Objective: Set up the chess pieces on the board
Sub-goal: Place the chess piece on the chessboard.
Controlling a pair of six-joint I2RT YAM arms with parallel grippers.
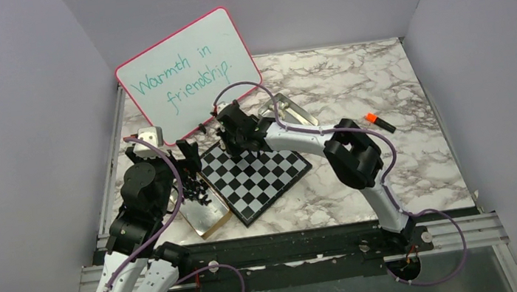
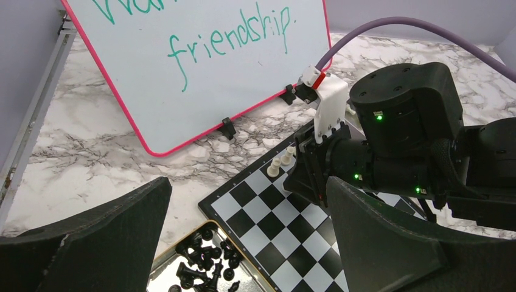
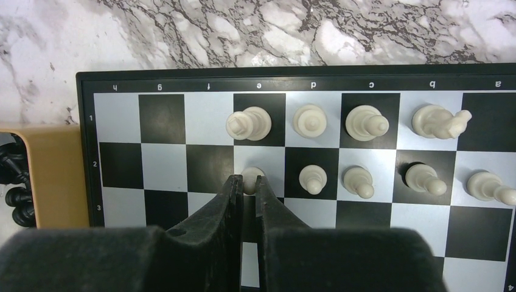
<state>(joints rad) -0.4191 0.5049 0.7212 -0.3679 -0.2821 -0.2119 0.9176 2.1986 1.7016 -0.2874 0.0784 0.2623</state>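
The right gripper [image 3: 249,185] was nipping a cream pawn [image 3: 252,175] between jaws drawn almost together. It held the pawn over or on the light second-row square of file e, near the lettered edge of the board [image 3: 286,85]; whether the base had touched down could not be told. The job at hand looked to be seating this pawn. To do it well, I judged the arm should lower it straight onto the middle of the square. The jaws should then part only slightly, because the piece behind it and the pawn on file d stood just beside it, and the arm should lift straight up. The other white chessmen [image 3: 367,123] filled files b to e of the first row along that edge and files a to d of the second. They were smooth, matte, turned shapes with round heads and flared bases, apart from the irregular knight near the corner. Such light pieces would probably tip at a nudge, and the glossy chequered board looked slick. The gripper's fingers [image 3: 207,243] were black, rough-grained wedges tapering to thin tips. The left gripper [image 2: 246,188] hung spread wide and empty above the tray [image 2: 167,258]. The tray was shallow, with a tan rim and a mirror-bright floor, and lay against the board's left edge. It held the black chessmen [image 2: 204,264] in a jumbled heap. All of this rested on a marble-patterned table [image 1: 392,167].
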